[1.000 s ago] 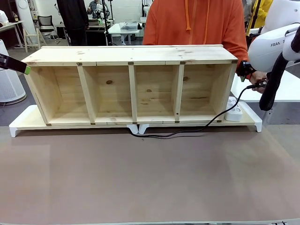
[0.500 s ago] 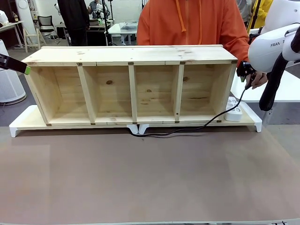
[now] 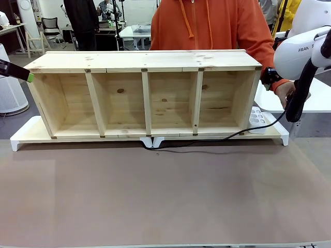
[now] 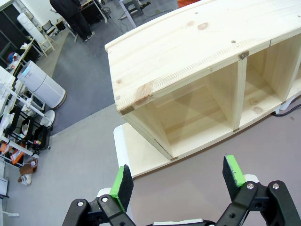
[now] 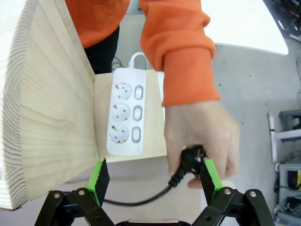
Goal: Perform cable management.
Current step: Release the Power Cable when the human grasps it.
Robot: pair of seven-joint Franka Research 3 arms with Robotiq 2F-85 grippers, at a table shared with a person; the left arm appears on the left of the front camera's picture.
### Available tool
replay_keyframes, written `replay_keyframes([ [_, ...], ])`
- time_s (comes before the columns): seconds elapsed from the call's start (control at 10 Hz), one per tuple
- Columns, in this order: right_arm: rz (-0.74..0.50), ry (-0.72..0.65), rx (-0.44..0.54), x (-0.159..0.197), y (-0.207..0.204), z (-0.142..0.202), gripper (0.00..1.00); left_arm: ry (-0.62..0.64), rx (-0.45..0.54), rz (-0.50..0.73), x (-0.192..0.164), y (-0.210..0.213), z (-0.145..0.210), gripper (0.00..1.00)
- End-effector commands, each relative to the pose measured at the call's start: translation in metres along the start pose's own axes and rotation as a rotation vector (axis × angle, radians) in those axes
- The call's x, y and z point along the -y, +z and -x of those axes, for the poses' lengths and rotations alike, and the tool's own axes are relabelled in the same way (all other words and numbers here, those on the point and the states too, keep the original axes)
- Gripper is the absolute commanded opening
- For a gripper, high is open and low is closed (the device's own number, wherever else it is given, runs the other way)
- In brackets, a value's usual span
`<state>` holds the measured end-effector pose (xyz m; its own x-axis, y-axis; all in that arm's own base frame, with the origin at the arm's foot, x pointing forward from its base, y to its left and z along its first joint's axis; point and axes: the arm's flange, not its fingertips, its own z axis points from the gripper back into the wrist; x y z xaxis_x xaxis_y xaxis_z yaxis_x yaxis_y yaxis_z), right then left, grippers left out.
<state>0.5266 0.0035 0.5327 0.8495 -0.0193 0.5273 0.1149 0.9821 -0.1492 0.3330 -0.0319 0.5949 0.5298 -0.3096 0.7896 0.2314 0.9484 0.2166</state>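
While hand (image 5: pixel 200 136) holds cable (image 5: pixel 186 167), apparently

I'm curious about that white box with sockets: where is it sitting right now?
The power strip lies on the pale wooden base board at the robot's right, tight against the wooden shelf end. In the right wrist view it sits beside the person's hand holding the plug.

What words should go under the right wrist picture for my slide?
Person's hand offers black cable plug between open green-padded right gripper, beside white three-socket power strip.
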Motion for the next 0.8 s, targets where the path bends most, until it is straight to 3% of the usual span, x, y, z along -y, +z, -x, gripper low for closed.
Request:
replay_keyframes([
  [0.0,0.0,-0.002,-0.007,-0.0007,-0.0008,0.0007,1.0,-0.003,0.005,-0.004,0.0007,-0.0012,-0.0006,1.0],
  [0.7,0.0,-0.002,-0.007,-0.0007,-0.0008,0.0007,1.0,-0.003,0.005,-0.004,0.0007,-0.0012,-0.0006,1.0],
])
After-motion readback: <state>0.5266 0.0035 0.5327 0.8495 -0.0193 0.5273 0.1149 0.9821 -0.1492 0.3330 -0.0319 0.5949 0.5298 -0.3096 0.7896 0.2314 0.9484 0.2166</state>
